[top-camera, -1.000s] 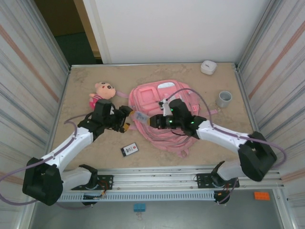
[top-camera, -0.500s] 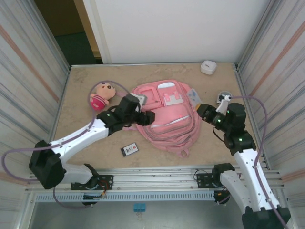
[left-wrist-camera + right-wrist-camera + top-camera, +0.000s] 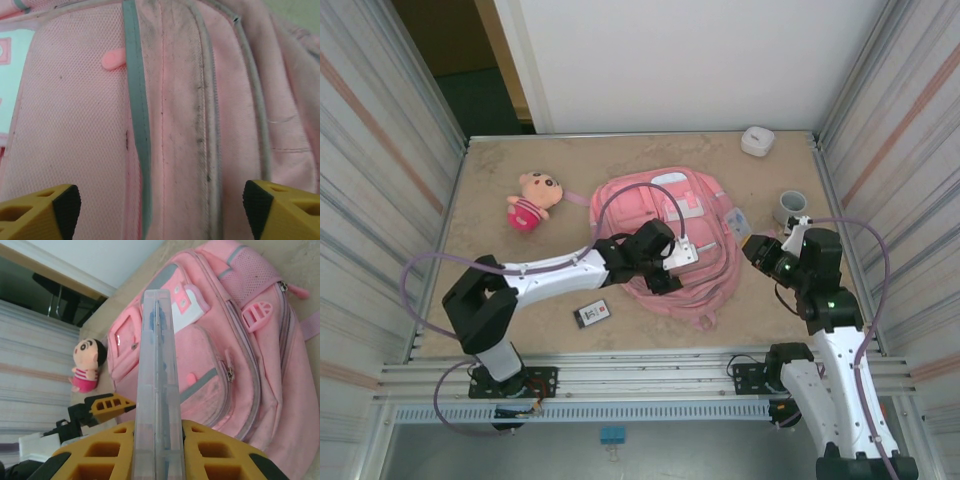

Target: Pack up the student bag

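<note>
Student bag (image 3: pixel 705 270) lies flat mid-surface (image 3: pixel 570 160), front pockets up. The plush doll (image 3: pixel 530 197) is to its left and the grey cup (image 3: pixel 790 207) to its right.

Hard to see:
- From above, my left forearm and cable cover the bag's lower middle, and the wrist hides the left fingertips.
- In the left wrist view the fingers are cut off at the bottom edge, so just yellow pieces with dark tips show. Can't tell if they touch the fabric.
- In the right wrist view the clear flat case (image 3: pixel 157 390) is edge-on. Its contents are a blue blur I can't make out.
- The bag's lower corner runs out of frame there.

Pose:
- Left arm reaches from its base rightward across the bag, wrist aimed at the pink fabric by a grey zip strip.
- Left tool (image 3: pixel 162 205) is spread wide with nothing in it.
- Right arm is folded up just beside the bag's right edge.
- Right tool (image 3: pixel 157 450) points toward the bag and is clamped on the case.

A small dark card (image 3: pixel 592 313) lies near the bag's front-left corner.
</note>
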`<state>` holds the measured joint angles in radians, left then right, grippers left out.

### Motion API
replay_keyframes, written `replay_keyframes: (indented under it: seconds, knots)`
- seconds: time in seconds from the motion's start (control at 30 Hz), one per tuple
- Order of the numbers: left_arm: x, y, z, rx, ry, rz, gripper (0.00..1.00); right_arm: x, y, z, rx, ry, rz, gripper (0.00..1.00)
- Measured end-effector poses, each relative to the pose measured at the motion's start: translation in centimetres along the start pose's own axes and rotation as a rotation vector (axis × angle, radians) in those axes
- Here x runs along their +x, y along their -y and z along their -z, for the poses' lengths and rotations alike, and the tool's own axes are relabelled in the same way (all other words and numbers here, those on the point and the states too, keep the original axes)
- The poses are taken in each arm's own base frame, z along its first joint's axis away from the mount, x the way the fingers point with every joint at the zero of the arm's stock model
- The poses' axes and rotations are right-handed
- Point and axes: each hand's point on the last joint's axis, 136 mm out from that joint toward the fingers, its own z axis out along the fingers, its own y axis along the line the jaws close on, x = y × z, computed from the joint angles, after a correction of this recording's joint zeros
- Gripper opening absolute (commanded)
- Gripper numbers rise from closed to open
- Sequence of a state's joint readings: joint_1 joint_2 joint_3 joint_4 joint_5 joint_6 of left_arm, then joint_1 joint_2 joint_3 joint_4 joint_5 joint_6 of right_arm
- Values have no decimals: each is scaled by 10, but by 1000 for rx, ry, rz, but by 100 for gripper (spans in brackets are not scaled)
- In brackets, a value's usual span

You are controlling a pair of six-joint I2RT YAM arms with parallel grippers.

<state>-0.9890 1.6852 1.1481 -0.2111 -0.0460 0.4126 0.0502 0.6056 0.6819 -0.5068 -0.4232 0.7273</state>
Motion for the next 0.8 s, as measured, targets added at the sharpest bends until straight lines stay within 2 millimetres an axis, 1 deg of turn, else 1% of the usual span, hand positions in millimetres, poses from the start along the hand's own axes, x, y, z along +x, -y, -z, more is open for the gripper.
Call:
replay_keyframes:
  seconds: [0.03, 0.1, 0.13, 0.17, 0.2, 0.3, 0.37, 0.4, 0.5, 0.6, 0.67, 0.73, 0.8]
  knots:
    - [1, -1, -3, -8, -4, -9, 79, 1, 0, 1, 1, -1, 2, 21]
    - [2, -5, -10, -28, -14, -22, 72, 2, 1, 1, 6, -7, 0, 21]
    - [2, -6, -14, -38, -19, -29, 64, 3, 2, 1, 7, -8, 0, 21]
    - [3, -8, -17, -46, -24, -37, 53, 3, 2, 2, 8, -8, 1, 21]
    - [4, -7, -19, -45, -29, -39, 46, 3, 2, 2, 9, -7, 1, 21]
    - [1, -2, -18, -40, -28, -46, 30, 5, 5, 4, 21, -7, -2, 21]
    - [-4, -3, -13, -47, -11, -36, 18, 7, 8, 9, 37, 2, -5, 21]
    - [-7, -6, -9, -54, -1, -23, 15, 7, 9, 11, 42, 11, -7, 21]
    - [-20, -20, 9, -76, 51, 34, 12, 7, 19, 20, 74, 52, -21, 21]
    - [-35, -46, 32, -96, 126, 142, 9, 7, 32, 29, 137, 90, -43, 22]
    - [-42, -67, 49, -101, 183, 232, 8, 9, 39, 32, 165, 94, -52, 22]
    - [-45, -83, 62, -102, 229, 306, 7, 11, 37, 29, 154, 73, -58, 22]
    - [-47, -94, 71, -100, 264, 359, 7, 16, 30, 21, 101, 27, -79, 22]
